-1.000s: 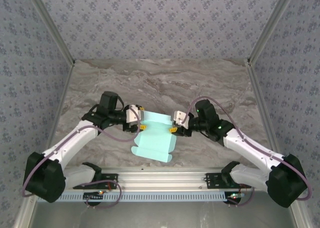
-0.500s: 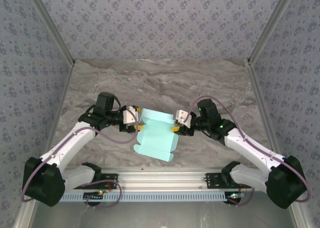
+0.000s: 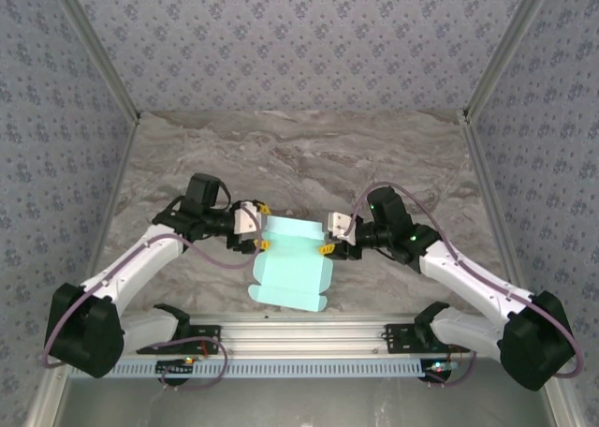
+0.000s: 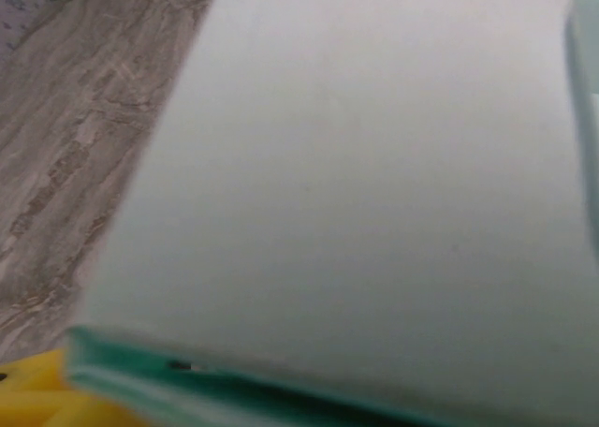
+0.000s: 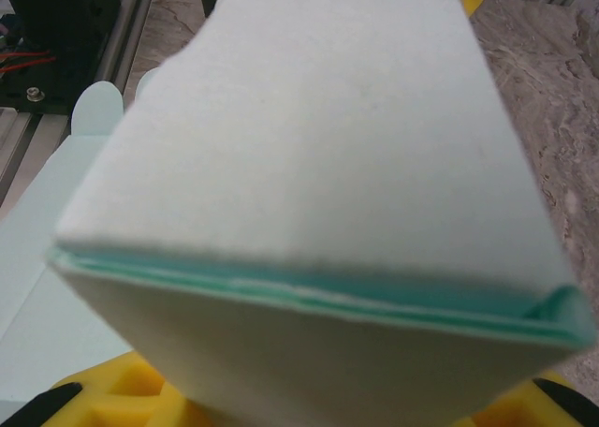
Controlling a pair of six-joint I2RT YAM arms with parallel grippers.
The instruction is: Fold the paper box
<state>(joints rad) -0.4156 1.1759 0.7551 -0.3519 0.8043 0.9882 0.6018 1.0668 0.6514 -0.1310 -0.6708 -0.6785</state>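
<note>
Both ends of paper box (image 3: 288, 258) attended, mid table (image 3: 309, 155) near edge: left gripper (image 3: 263, 226) spread about left end, right gripper (image 3: 328, 234) pinching right end. Top view: flat flaps (image 3: 281, 294). Right wrist: doubled card edge (image 5: 309, 294).

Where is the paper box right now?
In the top view, the paper box lies near the front middle of the table, its far end between the left pincer and the right pincer.

This is a robot test cell in a lab. A marble-patterned table (image 3: 309, 155) is boxed in by flower-print wall panels (image 3: 299, 34) on metal posts (image 3: 94, 48). Two white-and-black robot arms (image 3: 140, 258) are bolted to an aluminium rail (image 3: 309, 331), with purple cables (image 3: 211, 254) looping alongside.
</note>
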